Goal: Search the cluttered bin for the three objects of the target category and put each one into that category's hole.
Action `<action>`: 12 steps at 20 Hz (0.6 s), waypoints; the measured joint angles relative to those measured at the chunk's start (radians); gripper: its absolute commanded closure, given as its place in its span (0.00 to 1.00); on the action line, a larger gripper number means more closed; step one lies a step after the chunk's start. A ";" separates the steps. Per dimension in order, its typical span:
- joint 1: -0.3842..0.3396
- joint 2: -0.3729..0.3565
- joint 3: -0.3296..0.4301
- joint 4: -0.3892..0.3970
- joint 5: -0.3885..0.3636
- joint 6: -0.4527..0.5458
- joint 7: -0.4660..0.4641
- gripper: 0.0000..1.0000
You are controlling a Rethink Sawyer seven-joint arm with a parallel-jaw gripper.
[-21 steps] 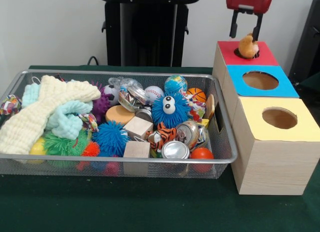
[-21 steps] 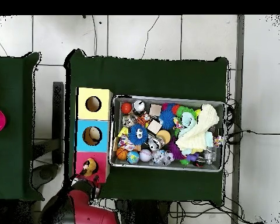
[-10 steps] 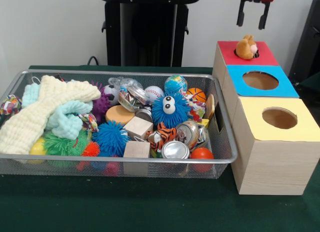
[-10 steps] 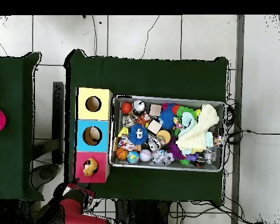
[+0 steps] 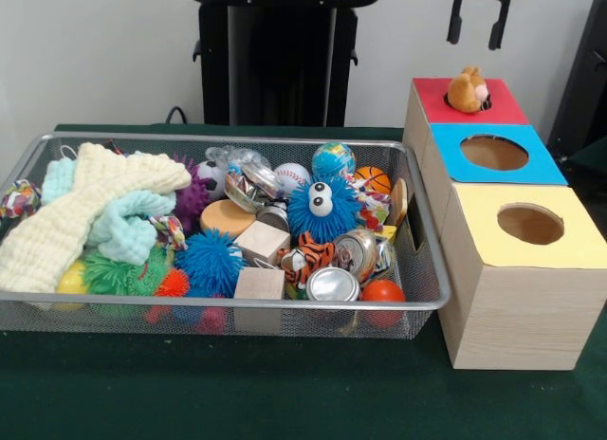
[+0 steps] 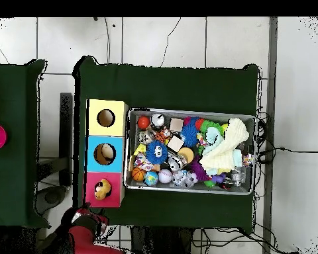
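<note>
My gripper (image 5: 473, 21) hangs empty with its two fingers spread, high above the red box (image 5: 432, 97) at the far end of the box row. The small orange plush toy (image 5: 467, 87) sits lodged in the red hole, not dropped through. I judge I should press it straight down with fingers together, then return to the wire bin (image 5: 425, 298) for the tiger plush (image 5: 305, 255) near its right end.
</note>
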 measured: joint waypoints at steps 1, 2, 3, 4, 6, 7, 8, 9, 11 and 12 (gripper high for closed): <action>0.000 -0.002 -0.001 -0.001 0.000 0.000 0.000 0.00; 0.000 -0.003 -0.001 -0.002 0.000 0.000 0.000 0.00; 0.000 -0.004 -0.002 -0.003 0.000 0.000 0.000 0.00; 0.000 -0.006 -0.004 -0.005 0.000 0.000 0.000 0.00; 0.001 -0.006 -0.009 -0.009 0.000 0.000 0.000 0.00; 0.001 -0.006 -0.012 -0.010 0.000 0.000 0.000 0.00; 0.001 -0.006 -0.014 -0.012 0.000 0.000 0.000 0.00; 0.002 -0.006 -0.019 -0.014 0.000 0.001 0.000 0.00; 0.014 -0.005 -0.033 -0.022 0.000 0.007 0.000 0.00; 0.022 -0.005 -0.042 -0.027 0.000 0.011 0.000 0.00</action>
